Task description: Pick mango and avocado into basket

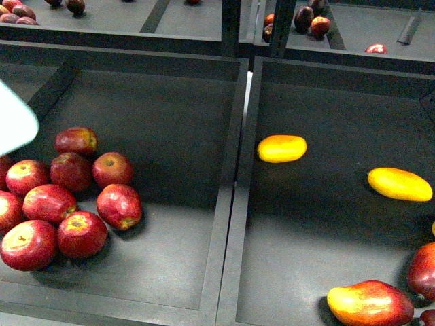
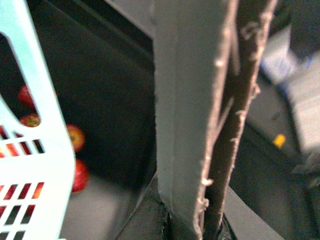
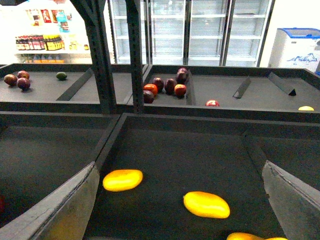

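Mango (image 1: 281, 148) sits yellow in the right-hand bin (image 1: 326, 231), well apart from the basket (image 1: 13, 125). Right claw (image 3: 179, 170) gapes wide, empty; best lowered square across its narrow middle. Left claw (image 2: 222, 115): can't tell.

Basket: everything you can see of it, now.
Light-teal plastic basket, smooth-looking. The left wrist view shows one wall: rows of narrow slots plus one larger cutout, with red apples seen past it. The front view shows only a pale corner at the left edge, over the apple compartment. Handle fills the middle of the left wrist view; contents and whatever holds it are out of sight.
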{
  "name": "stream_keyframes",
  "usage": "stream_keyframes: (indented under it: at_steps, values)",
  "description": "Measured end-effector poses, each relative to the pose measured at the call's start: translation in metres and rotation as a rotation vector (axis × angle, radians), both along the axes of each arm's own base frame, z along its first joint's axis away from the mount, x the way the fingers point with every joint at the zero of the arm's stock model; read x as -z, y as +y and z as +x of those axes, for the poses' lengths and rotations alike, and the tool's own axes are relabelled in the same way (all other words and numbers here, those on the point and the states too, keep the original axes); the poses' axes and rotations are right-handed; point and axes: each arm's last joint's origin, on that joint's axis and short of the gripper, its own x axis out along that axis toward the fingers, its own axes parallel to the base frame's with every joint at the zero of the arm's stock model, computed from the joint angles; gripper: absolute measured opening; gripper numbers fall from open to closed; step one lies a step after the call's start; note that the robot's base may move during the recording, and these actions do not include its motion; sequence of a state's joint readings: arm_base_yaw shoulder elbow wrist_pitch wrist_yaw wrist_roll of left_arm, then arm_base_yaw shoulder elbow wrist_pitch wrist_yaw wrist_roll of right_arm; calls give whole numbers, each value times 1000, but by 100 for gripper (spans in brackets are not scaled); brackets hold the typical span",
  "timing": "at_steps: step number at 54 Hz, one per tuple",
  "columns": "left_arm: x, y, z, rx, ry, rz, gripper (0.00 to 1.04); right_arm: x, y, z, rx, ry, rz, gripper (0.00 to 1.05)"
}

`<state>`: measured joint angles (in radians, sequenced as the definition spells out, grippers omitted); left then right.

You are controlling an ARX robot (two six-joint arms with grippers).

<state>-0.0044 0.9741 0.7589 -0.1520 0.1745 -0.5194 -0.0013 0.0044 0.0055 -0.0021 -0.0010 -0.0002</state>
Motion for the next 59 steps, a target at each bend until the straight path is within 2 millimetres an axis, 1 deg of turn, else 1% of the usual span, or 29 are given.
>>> stream_keyframes:
  at_steps: [2,4,8,9,10,12,16,20,25,30,34,39,52,59]
  values:
    - [10,-10,13,110,38,84,11,0,0,0,0,0,0,97]
    - [16,-18,22,182,61,99,11,0,0,0,-1,0,0,97]
    - [25,-37,37,316,94,42,11,0,0,0,0,0,0,97]
    - [28,-45,41,368,102,18,11,0,0,0,0,0,0,97]
    - [29,-48,43,385,105,12,11,0,0,0,0,0,0,97]
    - [32,-61,47,456,119,-15,11,0,0,0,0,0,0,97]
    - [35,-80,53,568,127,-46,11,0,0,0,0,0,0,97]
    - [39,-110,59,735,134,-84,11,0,0,0,-1,0,0,97]
    - [43,-133,60,856,141,-97,11,0,0,0,0,0,0,97]
    - [45,-148,61,932,137,-117,11,0,0,0,0,0,0,97]
    - [46,-156,63,946,132,-138,11,0,0,0,-1,0,0,97]
    - [46,-157,65,943,128,-147,11,0,0,0,0,0,0,97]
    - [42,-144,65,878,119,-156,11,0,0,0,0,0,0,97]
    - [40,-141,65,862,112,-153,11,0,0,0,0,0,0,97]
